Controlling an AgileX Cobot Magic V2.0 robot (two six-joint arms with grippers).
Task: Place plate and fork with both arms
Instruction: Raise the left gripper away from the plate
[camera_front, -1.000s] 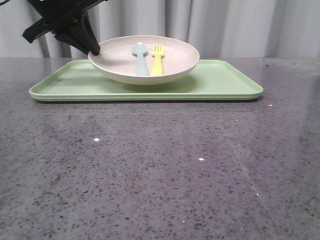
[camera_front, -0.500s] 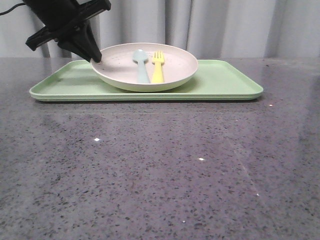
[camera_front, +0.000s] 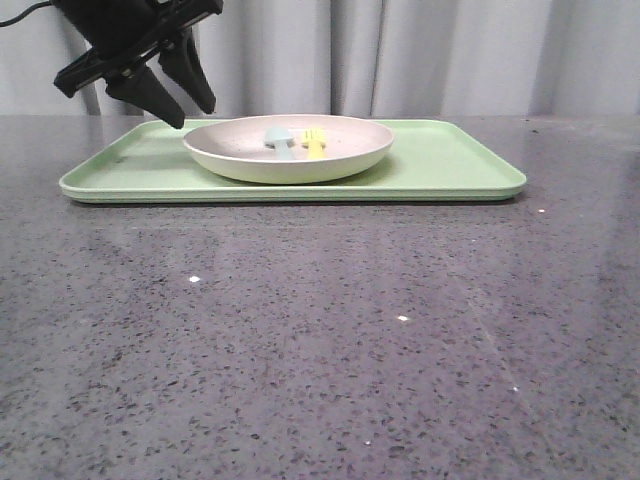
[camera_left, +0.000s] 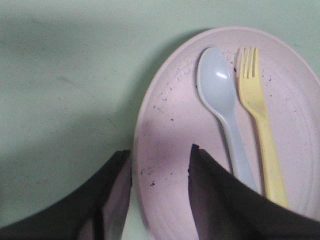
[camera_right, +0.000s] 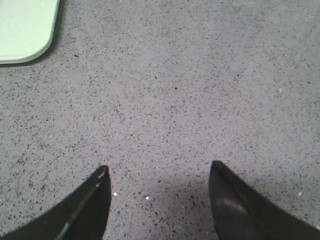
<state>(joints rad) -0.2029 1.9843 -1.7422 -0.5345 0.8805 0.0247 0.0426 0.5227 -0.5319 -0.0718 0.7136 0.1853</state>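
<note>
Still straddled the plate rim, upper left: left pincer released; could snag and tip fork out.

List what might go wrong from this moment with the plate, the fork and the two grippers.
1. The left gripper is open right above the plate's rim; a sideways move away could clip the rim and shift the plate on the green tray.
2. The fork lies loose in the plate beside the spoon; any knock could slide both.
3. The right gripper is open over bare table, far from the fork, so reaching in risks crowding the left arm.
</note>
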